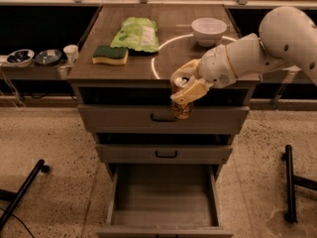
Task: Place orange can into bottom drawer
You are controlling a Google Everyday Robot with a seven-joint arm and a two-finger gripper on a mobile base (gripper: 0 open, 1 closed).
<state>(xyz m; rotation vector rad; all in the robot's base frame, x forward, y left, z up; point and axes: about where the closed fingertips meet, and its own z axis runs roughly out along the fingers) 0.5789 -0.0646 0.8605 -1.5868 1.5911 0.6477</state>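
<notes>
My gripper (185, 87) is shut on the orange can (182, 103) and holds it upright in the air, just off the front edge of the cabinet top, in front of the top drawer. The can's silver top shows between the fingers (192, 90) and its patterned body hangs below them. The bottom drawer (164, 196) is pulled open below, its wide tray interior bare. The white arm reaches in from the right.
On the cabinet top (163, 63) lie a white bowl (208, 30), a green bag (135, 34) and a green-and-yellow sponge (110, 55). Two shallower black-handled drawers (164, 117) are closed. Small bowls and a cup (71, 52) sit on a left shelf. Black stand legs (289, 182) flank the cabinet.
</notes>
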